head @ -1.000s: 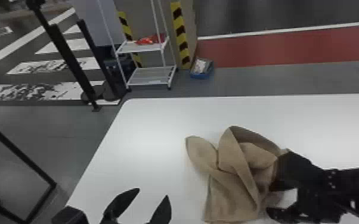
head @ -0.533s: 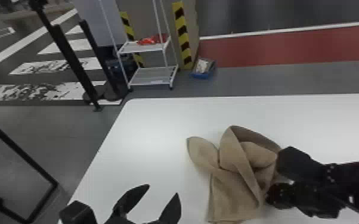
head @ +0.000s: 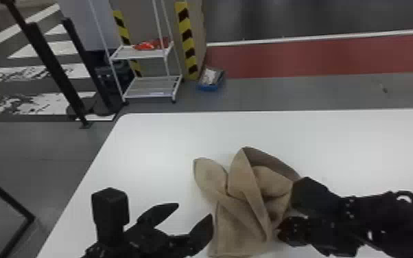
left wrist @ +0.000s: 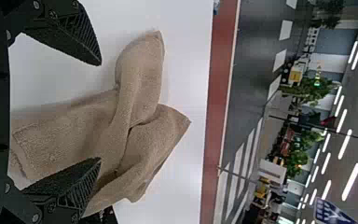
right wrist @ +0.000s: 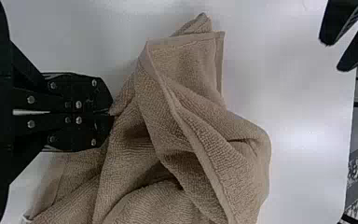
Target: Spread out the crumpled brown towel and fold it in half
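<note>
Left claw nearer towel on table

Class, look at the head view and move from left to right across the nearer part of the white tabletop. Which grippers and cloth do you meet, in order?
Left gripper → brown towel → right gripper

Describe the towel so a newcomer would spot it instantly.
Find the big white table in front of the robot. On it, between the open left gripper and the right gripper pinching its edge, lies the crumpled towel. Unlike those hard black grippers, it is soft, brown cloth.
</note>
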Available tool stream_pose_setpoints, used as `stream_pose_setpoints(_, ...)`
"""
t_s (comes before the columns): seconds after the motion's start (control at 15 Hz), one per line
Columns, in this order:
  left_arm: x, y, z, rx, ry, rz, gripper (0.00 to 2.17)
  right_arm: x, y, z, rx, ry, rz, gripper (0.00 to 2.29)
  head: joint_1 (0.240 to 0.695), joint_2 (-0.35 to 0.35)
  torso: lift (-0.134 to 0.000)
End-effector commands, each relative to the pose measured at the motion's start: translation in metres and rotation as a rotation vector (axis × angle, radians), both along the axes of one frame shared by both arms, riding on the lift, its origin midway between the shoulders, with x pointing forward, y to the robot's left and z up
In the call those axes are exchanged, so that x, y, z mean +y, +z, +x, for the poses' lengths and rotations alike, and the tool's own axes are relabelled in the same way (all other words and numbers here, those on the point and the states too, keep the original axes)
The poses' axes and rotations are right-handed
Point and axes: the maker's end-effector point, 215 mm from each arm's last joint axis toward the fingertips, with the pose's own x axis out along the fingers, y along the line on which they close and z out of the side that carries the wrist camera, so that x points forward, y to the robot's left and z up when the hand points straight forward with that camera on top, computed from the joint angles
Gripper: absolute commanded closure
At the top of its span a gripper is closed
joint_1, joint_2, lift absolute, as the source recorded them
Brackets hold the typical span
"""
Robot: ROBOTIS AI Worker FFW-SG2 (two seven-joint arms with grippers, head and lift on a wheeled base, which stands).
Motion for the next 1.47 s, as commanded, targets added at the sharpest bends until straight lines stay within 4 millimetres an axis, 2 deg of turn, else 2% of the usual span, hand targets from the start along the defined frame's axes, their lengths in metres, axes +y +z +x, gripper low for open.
stream_pose_setpoints(0.0,-0.001,-0.005,0.021,0.016,0.008,0.021,0.18,0.001,-0.003,-0.008,0.003,0.002,-0.005,1.42,0.695,0.201,-0.125)
stream_pose_setpoints(0.27,-0.007,-0.012,0.05,0.004,0.007,0.065,0.18,0.001,-0.007,-0.012,0.006,0.003,-0.018,1.42,0.695,0.193,-0.125)
stream_pose_setpoints(0.47,-0.022,-0.017,0.068,0.003,-0.017,0.092,0.18,0.004,-0.007,-0.012,0.003,0.003,-0.018,1.42,0.695,0.184,-0.125)
stream_pose_setpoints(0.53,-0.028,-0.023,0.068,0.024,-0.03,0.097,0.18,0.004,-0.007,-0.012,0.0,0.003,-0.021,1.42,0.695,0.181,-0.125)
stream_pose_setpoints(0.8,-0.053,-0.024,0.07,0.035,-0.077,0.087,0.18,0.003,-0.007,-0.01,-0.004,-0.001,-0.028,1.42,0.695,0.145,-0.125)
stream_pose_setpoints(1.0,-0.065,-0.028,0.06,0.081,-0.12,0.04,0.18,0.002,-0.008,-0.009,-0.009,-0.003,-0.03,1.42,0.695,0.117,-0.125)
stream_pose_setpoints(1.4,-0.079,-0.003,0.05,0.091,-0.183,-0.071,0.19,0.002,-0.009,-0.008,-0.019,0.0,-0.046,1.42,0.695,0.086,-0.125)
